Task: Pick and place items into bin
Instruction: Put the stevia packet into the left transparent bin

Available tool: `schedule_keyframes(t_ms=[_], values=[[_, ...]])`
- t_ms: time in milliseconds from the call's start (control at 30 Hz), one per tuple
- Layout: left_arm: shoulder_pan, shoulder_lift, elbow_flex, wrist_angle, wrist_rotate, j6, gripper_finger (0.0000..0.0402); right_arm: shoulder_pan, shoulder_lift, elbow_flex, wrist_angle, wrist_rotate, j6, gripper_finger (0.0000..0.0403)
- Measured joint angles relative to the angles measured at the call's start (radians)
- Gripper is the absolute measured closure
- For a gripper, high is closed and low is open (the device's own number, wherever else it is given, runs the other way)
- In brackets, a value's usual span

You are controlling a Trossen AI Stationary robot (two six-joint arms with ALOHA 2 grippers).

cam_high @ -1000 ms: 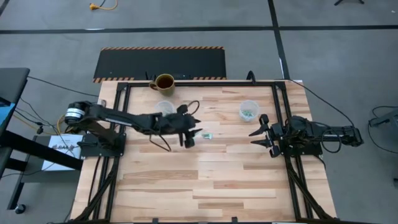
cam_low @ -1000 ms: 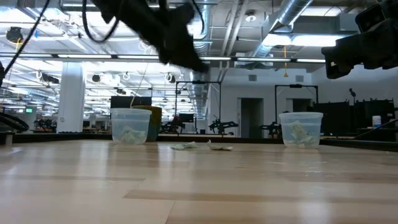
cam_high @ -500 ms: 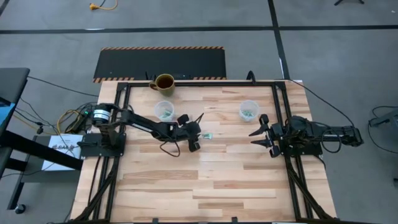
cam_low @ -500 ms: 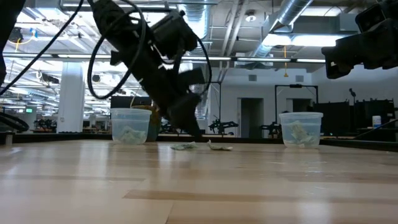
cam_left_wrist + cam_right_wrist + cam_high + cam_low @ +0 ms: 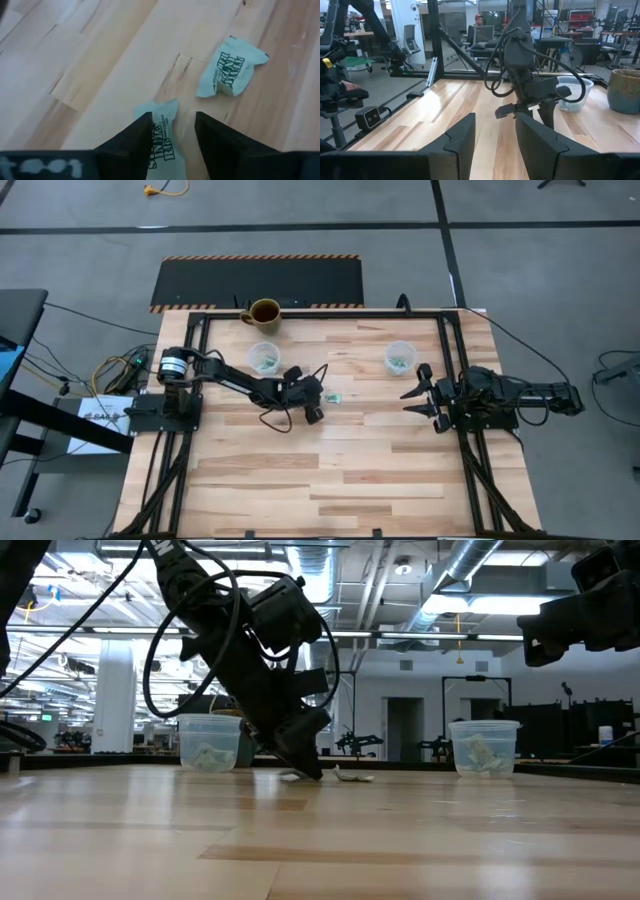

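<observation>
High view: the left gripper is being held low over the middle of the worktop, with one of the items, a light-green wrapper, lying just beside it at its 3 o'clock. Two clear cups are being seen toward 12 o'clock, each holding wrapped pieces; a mug is standing at the far edge. The right gripper is being kept waiting at the 3 o'clock side, fingers spread apart.

Low view: the left gripper is being pressed almost to the wood, a second wrapper lying near it. The cups are well apart from it on either side.

Left wrist view: the fingers are being held open, astride a nearer wrapper; the other wrapper is lying apart, at 1 o'clock.

Right wrist view: the left arm is being seen across the worktop, with a cup and the mug behind it.

Risk, as judged: the flat, crinkly wrapper may be slid or pinched only by an edge and dropped in transit; the neighbouring wrapper may be nudged. No obstacle is being seen toward either cup.
</observation>
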Motion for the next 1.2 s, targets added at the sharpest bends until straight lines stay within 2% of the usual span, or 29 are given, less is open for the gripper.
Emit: schedule_keyframes(t_ms=[133, 300, 467, 567, 667, 833, 967, 1067, 1200], values=[[-0.011, 0.003, 0.002, -0.002, -0.002, -0.004, 0.0298, 0.000, 0.000, 0.000, -0.001, 0.001, 0.000, 0.0268], [-0.030, 0.006, 0.002, -0.006, -0.037, -0.003, 0.0385, 0.000, 0.000, 0.000, 0.000, 0.000, 0.000, 0.0270], [-0.039, 0.006, 0.000, -0.003, -0.077, -0.007, 0.0398, 0.000, 0.000, 0.000, 0.000, 0.000, 0.000, 0.0269], [-0.062, 0.001, 0.001, 0.006, -0.148, -0.014, 0.0400, 0.000, 0.000, 0.000, 0.000, 0.000, 0.000, 0.0269], [-0.092, -0.036, 0.021, -0.083, -0.254, -0.006, 0.0401, 0.000, 0.000, 0.000, 0.000, 0.000, 0.000, 0.0270], [-0.168, -0.209, 0.110, -0.200, -0.563, 0.011, 0.0401, 0.000, 0.000, 0.000, 0.000, 0.000, 0.000, 0.0268], [-0.222, -0.375, 0.130, -0.241, -0.701, 0.079, 0.0401, 0.000, 0.000, 0.000, -0.001, 0.000, 0.000, 0.0269], [-0.237, -0.508, 0.135, -0.305, -0.757, 0.108, 0.0401, 0.000, 0.000, 0.000, -0.001, 0.000, 0.000, 0.0270], [-0.212, -0.643, 0.132, -0.525, -0.743, -0.010, 0.0401, 0.000, 0.000, 0.000, 0.000, 0.000, 0.000, 0.0269]])
